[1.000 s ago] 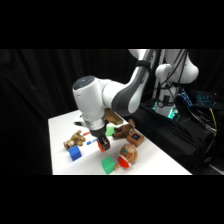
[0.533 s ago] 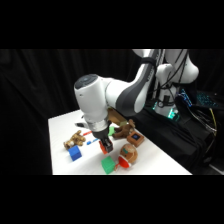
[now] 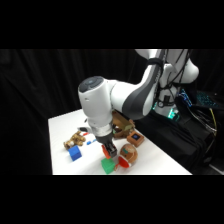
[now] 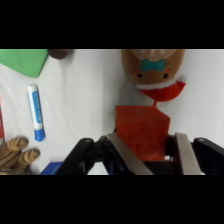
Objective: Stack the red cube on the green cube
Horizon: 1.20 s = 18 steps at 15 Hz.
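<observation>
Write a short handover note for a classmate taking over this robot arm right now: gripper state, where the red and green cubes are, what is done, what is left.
Gripper: shut on the red cube, which sits between its two fingers, lifted off the table.
Green cube: on the white table near its front edge, beside the round red-and-tan toy. In the side view the gripper hangs just above it.
Done: the red cube is picked up and carried to the green cube.
Left: centre the red cube over the green cube, lower it, open, back away. The toy is close, so descend straight.
</observation>
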Tool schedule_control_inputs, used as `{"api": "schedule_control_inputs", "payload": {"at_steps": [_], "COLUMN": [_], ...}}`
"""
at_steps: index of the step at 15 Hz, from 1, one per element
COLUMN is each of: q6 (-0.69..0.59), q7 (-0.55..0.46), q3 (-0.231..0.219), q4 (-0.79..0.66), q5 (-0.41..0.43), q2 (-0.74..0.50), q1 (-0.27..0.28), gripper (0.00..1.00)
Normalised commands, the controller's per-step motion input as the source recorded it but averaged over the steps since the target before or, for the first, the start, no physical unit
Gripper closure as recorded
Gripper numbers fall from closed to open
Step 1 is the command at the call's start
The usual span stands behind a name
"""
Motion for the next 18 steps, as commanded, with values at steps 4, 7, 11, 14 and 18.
{"api": "schedule_control_inputs", "payload": {"at_steps": [4, 7, 11, 14, 18], "q6": [0.18, 0.12, 0.07, 0.07, 0.07], "q7": [0.11, 0.1, 0.08, 0.07, 0.07], "q3": [0.005, -0.012, -0.023, -0.034, -0.04], "q4": [0.09, 0.11, 0.13, 0.13, 0.13], "q5": [-0.072, -0.073, -0.062, -0.064, -0.063], "q2": [0.1, 0.1, 0.09, 0.07, 0.07], "q1": [0.045, 0.042, 0.036, 0.037, 0.033], "gripper": [0.74, 0.74, 0.74, 0.74, 0.23]}}
